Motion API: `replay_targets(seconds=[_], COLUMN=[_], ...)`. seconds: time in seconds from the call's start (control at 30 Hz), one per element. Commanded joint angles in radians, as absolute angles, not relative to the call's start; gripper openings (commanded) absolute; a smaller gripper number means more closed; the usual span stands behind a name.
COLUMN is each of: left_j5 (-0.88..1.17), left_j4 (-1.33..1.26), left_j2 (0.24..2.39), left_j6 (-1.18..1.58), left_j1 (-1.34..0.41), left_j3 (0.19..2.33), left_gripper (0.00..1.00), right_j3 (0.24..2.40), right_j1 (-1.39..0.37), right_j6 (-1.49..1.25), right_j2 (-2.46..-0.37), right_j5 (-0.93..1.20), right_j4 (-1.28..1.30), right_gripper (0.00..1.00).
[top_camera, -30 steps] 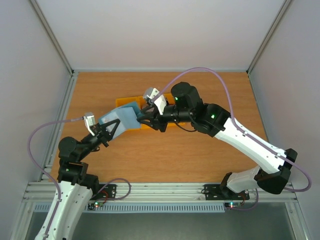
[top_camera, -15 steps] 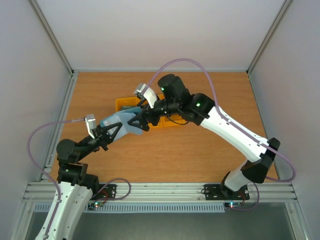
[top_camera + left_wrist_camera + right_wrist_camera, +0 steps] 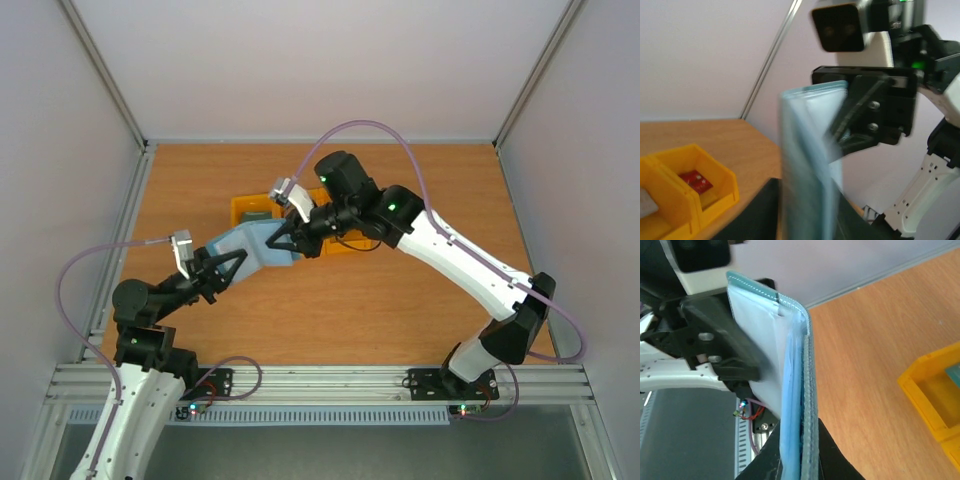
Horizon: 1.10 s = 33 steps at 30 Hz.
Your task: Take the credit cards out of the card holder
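The small dusty-blue bi-fold card holder (image 3: 250,247) is hanging in the air just on the near side of the yellow plastic bins (image 3: 243,207), lifted off the wooden table (image 3: 400,310) and spanning the gap between the two arms. The left fingers (image 3: 226,265) are loosening their hold on its end farther from the bins. The right fingers (image 3: 284,240) are pinching the end nearer the bins, with its stitched edge squeezed between their two tips. Inside the bins, a red plastic card (image 3: 696,181) is lying in one compartment and a teal-green card (image 3: 954,374) is showing in another.
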State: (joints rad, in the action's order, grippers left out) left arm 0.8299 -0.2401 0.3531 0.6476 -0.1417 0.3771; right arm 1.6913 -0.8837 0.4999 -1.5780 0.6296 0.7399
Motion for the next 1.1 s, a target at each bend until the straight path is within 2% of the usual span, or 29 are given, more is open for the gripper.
replay_targets(seconds=[0.0, 0.07, 0.1, 0.4, 0.63, 0.83, 1.07], left_j5=[0.903, 0.91, 0.912, 0.902, 0.884, 0.851, 0.846], left_j4=[-0.355, -0.364, -0.365, -0.375, -0.349, -0.309, -0.314], left_j2=[0.348, 0.345, 0.345, 0.353, 0.352, 0.351, 0.354], left_j6=[0.659, 0.661, 0.662, 0.664, 0.652, 0.633, 0.641], left_j1=[-0.147, -0.147, -0.147, -0.147, -0.147, -0.146, -0.146], left_j3=[0.374, 0.376, 0.378, 0.38, 0.386, 0.385, 0.378], left_gripper=[0.35, 0.46, 0.47, 0.25, 0.28, 0.25, 0.33], right_j3=[1.644, 1.627, 1.622, 1.624, 1.626, 1.634, 1.635], right_j1=[-0.8, -0.774, -0.765, -0.762, -0.762, -0.761, -0.758], right_j6=[0.483, 0.493, 0.507, 0.582, 0.592, 0.624, 0.629], right_j2=[-1.502, -1.476, -1.466, -1.42, -1.421, -1.413, -1.419], right_j5=[0.694, 0.741, 0.772, 0.846, 0.881, 0.906, 0.915], right_j4=[0.719, 0.725, 0.735, 0.805, 0.802, 0.822, 0.83], right_gripper=[0.01, 0.01, 0.01, 0.01, 0.01, 0.01, 0.01])
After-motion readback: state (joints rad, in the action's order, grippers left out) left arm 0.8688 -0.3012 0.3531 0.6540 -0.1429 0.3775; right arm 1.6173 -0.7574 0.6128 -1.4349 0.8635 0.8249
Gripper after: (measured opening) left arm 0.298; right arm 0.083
